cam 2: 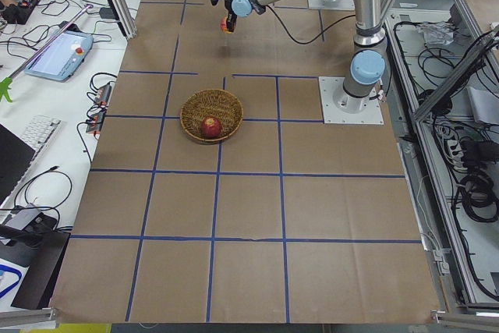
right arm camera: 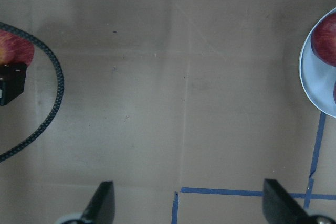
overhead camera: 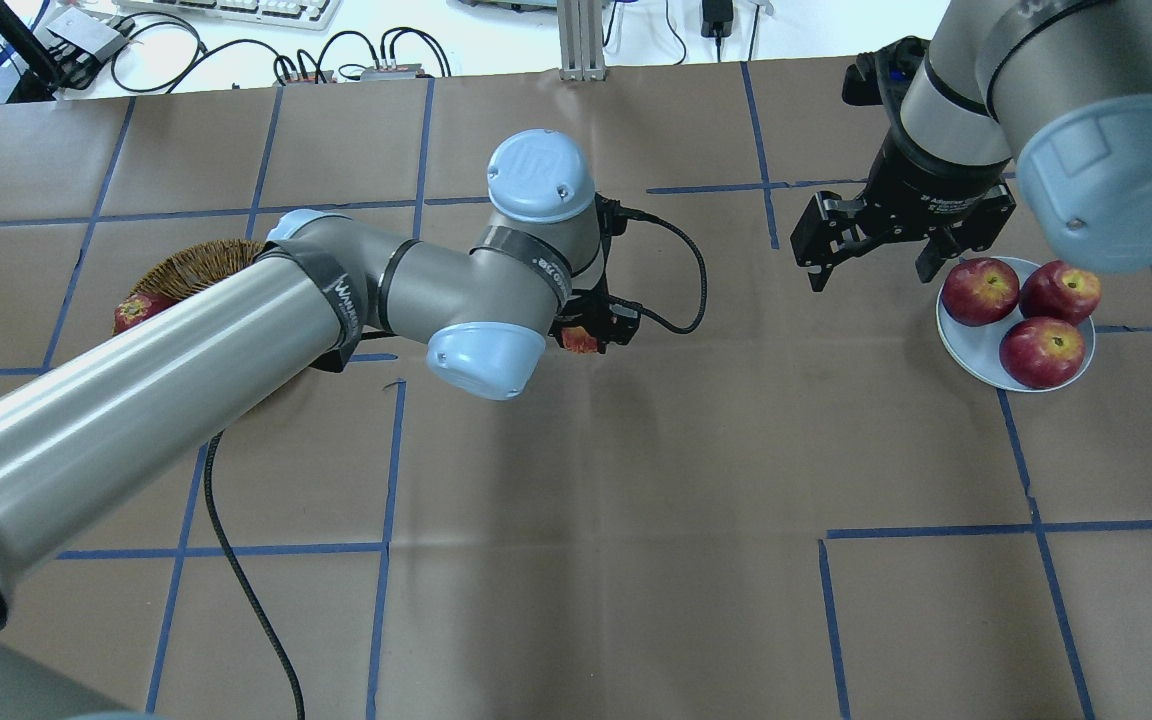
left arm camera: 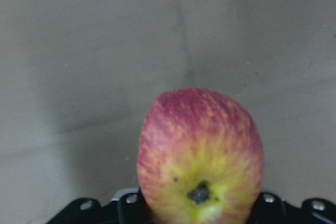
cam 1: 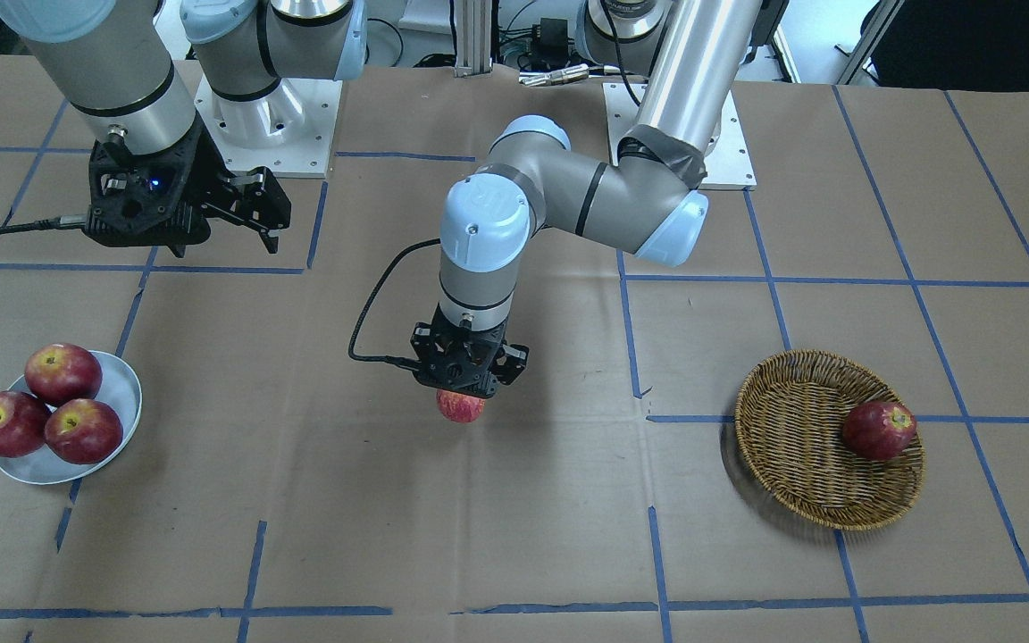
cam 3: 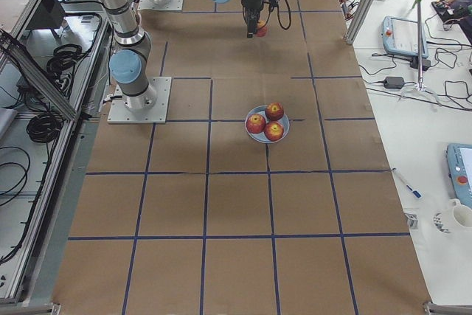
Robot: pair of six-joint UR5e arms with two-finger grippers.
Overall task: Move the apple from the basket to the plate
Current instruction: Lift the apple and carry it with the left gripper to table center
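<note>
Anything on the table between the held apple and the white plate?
No. The front-facing view shows only bare brown paper between the streaked red-yellow apple and the round white plate.

On the tabletop (cam 1: 514,536) the basket (cam 1: 782,438) sits on the robot's left side and the plate (cam 1: 121,393) on its right, well apart. Roughly midway between them, the left claw (cam 1: 463,397) points down and holds the apple (cam 1: 461,407) clear of the tabletop. A second apple (cam 1: 878,430) lies in the basket, against the wall farthest from the middle. Three more apples (cam 1: 83,430) sit touching on the plate, one nearer the robot and two beyond it. The right claw (overhead camera: 874,270) hangs above the tabletop beside the plate, on its inner side.
</note>
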